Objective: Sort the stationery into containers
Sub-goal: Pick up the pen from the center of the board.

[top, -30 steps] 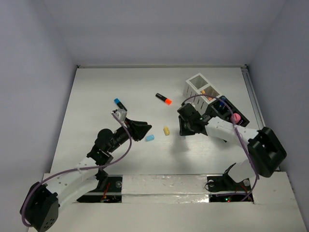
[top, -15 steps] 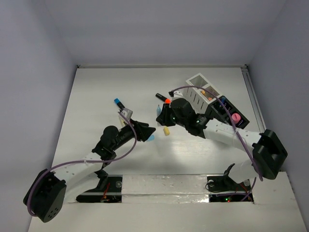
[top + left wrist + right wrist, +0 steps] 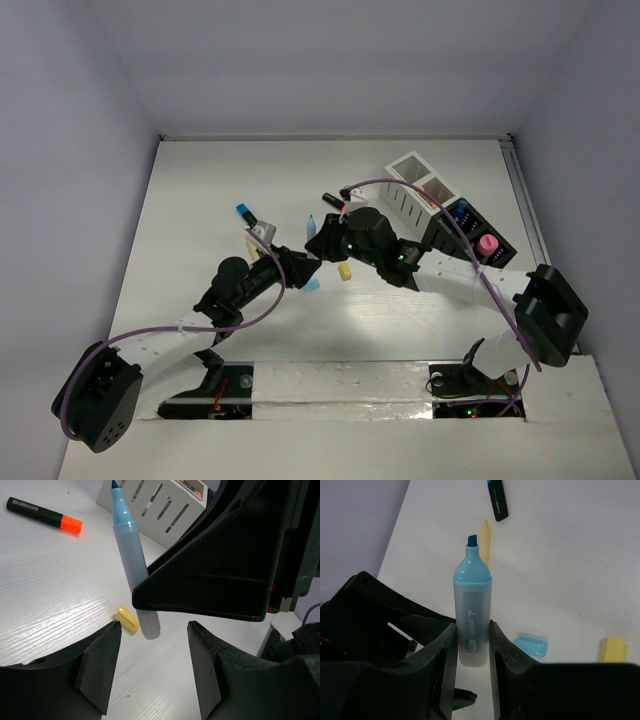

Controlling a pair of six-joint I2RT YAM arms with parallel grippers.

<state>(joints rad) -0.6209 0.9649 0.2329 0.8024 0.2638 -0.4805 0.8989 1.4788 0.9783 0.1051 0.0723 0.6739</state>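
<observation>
My right gripper (image 3: 472,636) is clenched on the pale blue marker (image 3: 471,597). Its cap is off and the blue tip points up, away from the fingers. From above, the marker (image 3: 311,226) hangs near the middle of the table (image 3: 200,180). I cannot tell there whether its lower end touches the surface, since the gripper body covers it.

My left gripper (image 3: 154,647) sits at about 7 o'clock of the marker, fingers spread with the marker's lower end between them. In its own camera the right gripper's black finger blocks most of the right half of the view and cuts across the marker's barrel.

A loose pale blue cap (image 3: 311,284) and a yellow cap (image 3: 345,271) lie at 6 and 5 o'clock of the held marker, apart from each other. The black marker with the blue cap (image 3: 245,213) lies at 9 o'clock. The black marker with the orange cap (image 3: 45,516) is plain in the left wrist view, but from above the right gripper hides most of its cap.

A yellow marker (image 3: 484,540) shows in the right wrist view, partly behind the blue tip, and from above, partly hidden by the left gripper.

The containers (image 3: 398,196) stand at 2 o'clock, running toward 4 o'clock, and the right arm crosses over them. A pink cylinder (image 3: 488,245) stands in one black box. What is in the other boxes is too small to make out.
</observation>
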